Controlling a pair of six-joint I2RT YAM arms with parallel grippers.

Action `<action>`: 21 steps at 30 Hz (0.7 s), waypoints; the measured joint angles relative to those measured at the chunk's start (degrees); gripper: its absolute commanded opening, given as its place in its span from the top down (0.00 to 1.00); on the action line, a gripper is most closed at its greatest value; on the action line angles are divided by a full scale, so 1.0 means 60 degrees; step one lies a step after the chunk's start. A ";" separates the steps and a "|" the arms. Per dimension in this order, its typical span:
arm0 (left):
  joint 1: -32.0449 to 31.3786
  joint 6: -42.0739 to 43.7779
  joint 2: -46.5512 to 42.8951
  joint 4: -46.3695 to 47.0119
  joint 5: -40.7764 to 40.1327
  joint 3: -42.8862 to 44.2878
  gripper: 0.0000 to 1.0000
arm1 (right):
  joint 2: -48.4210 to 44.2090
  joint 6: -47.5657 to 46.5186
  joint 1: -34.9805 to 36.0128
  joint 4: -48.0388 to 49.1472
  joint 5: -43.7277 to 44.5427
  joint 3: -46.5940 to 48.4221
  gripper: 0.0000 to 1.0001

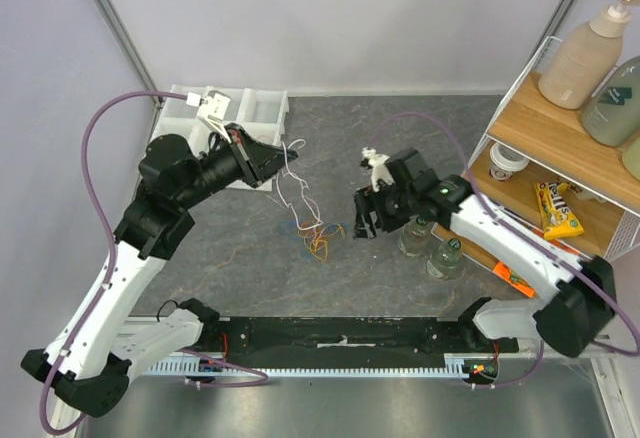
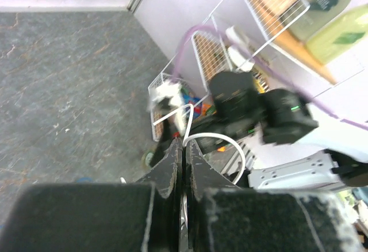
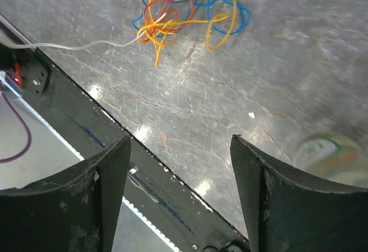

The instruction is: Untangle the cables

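The tangle of cables (image 3: 172,16) is running off the right wrist view's top edge; overhead it is showing too small to tell loops apart. Right of the tangle, a round greenish thing (image 3: 330,154) is blurring. A white cable (image 2: 218,136) is disappearing between the fingers of the left tool (image 2: 184,144)

Top camera looks down from above and behind over the whole table (image 1: 330,138). Left wrist camera faces across it toward the right arm (image 2: 270,111) and shelf (image 2: 259,16). Right wrist camera looks down close on the cables (image 3: 178,10), which lie mid-frame in the top view.
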 measured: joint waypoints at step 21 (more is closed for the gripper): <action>0.0004 -0.1909 0.0667 -0.0739 -0.0481 0.1960 0.98 | 0.2714 0.1570 0.2484 0.7515 0.1217 -0.2579 0.52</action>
